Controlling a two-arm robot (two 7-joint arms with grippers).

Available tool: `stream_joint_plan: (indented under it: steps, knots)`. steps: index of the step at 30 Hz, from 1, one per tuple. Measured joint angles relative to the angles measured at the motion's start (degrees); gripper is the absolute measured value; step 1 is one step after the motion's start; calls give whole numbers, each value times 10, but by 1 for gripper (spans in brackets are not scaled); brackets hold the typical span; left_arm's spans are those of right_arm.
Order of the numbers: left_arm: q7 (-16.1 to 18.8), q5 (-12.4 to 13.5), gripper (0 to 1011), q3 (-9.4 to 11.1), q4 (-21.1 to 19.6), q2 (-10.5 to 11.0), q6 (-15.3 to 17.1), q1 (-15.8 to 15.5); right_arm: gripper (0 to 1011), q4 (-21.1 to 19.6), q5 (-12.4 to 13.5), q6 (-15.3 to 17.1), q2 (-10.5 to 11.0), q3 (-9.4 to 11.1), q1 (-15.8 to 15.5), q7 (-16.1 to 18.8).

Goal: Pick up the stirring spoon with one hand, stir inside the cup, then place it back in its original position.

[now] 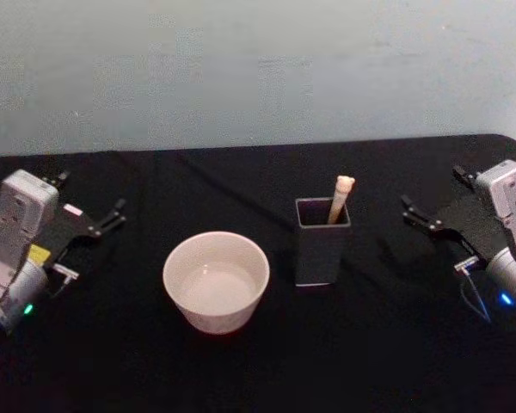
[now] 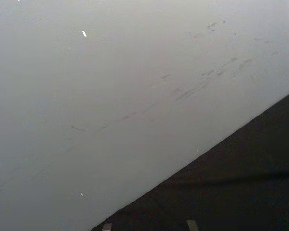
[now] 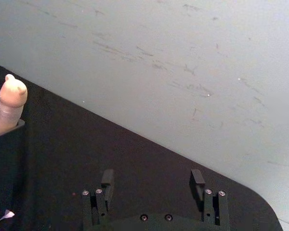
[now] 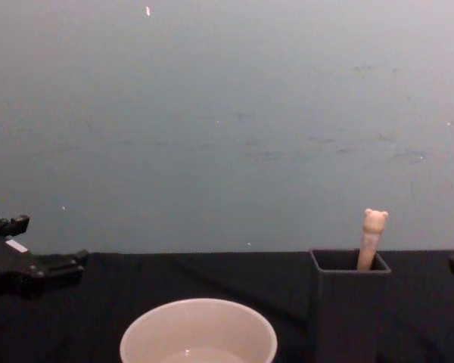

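Note:
The stirring spoon [image 1: 340, 198] stands in the dark grey square holder [image 1: 320, 251], its original position, with the cream bear-head handle [image 4: 372, 238] sticking up above the rim. The cream cup [image 1: 213, 311] sits left of the holder [image 4: 349, 310], a small gap between them. My left gripper [image 1: 90, 194] hovers open at the table's left side, well clear of the cup [image 4: 198, 327]. On the right side my right gripper [image 1: 432, 189] is open with nothing between its fingers. In the right wrist view the spoon [image 3: 11, 102] and holder [image 3: 7, 163] lie off to the side of the right gripper [image 3: 152, 180].
A black cloth covers the table [image 1: 387, 344], and a grey wall [image 4: 227, 113] rises right behind its far edge. The table's rounded corner [image 3: 260, 216] lies close beyond the right gripper. The left gripper [image 4: 49, 240] hovers above the table's left side.

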Motion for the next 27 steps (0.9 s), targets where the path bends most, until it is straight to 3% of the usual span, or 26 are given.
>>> stream_joint_plan:
  steps: [6,15,20,21,24,25,27]
  knots:
    - [0,0,1001,0,0,0,0,0,1000,-1,1,0,0,2,-1,3]
    - [0,0,1001,0,0,0,0,0,1002,-30,58,-1,3,30,-20,67]
    - [0,0,1001,0,0,0,0,0,1000,-39,144,-3,12,51,-26,175]
    - [0,0,1001,0,0,0,0,0,1000,-39,144,-3,12,51,-26,175]
    - [0,0,1001,0,0,0,0,0,1000,-30,184,-5,15,54,-19,248]
    - [0,0,1001,0,0,0,0,0,1000,-30,184,-5,15,54,-19,248]
    - [0,0,1001,0,0,0,0,0,1002,-20,198,-9,15,52,-11,290]
